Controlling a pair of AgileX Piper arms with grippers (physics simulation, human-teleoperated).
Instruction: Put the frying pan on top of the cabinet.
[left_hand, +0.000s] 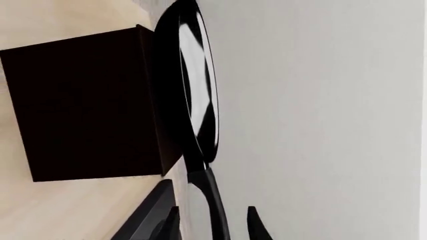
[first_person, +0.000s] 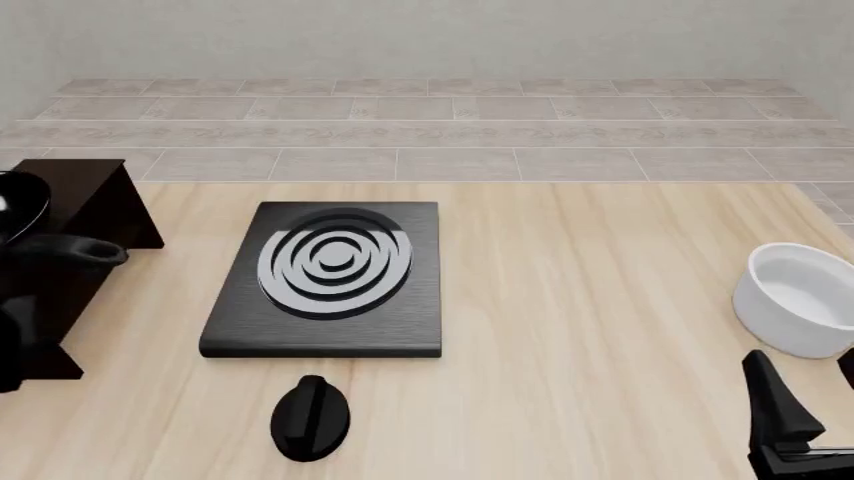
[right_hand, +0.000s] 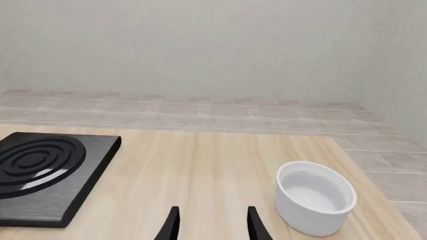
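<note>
— What's lying around?

— I'm seeing a stove plate (first_person: 327, 280), knob (first_person: 310, 417) and bowl (first_person: 798, 298) well apart from the cabinet (first_person: 80, 215).

— And the pan (left_hand: 193, 80)?

— My left gripper (left_hand: 212, 225) is open at its handle; the wrist view is showing it glossy, against the cabinet's top. My right gripper (right_hand: 212, 224) is sitting spread, empty.

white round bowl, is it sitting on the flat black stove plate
No, the white round bowl stands on the light wooden table near its right edge, well apart from the flat black stove plate with silver rings.

bright even light, soft shadows, sharp renders, no blur
</note>
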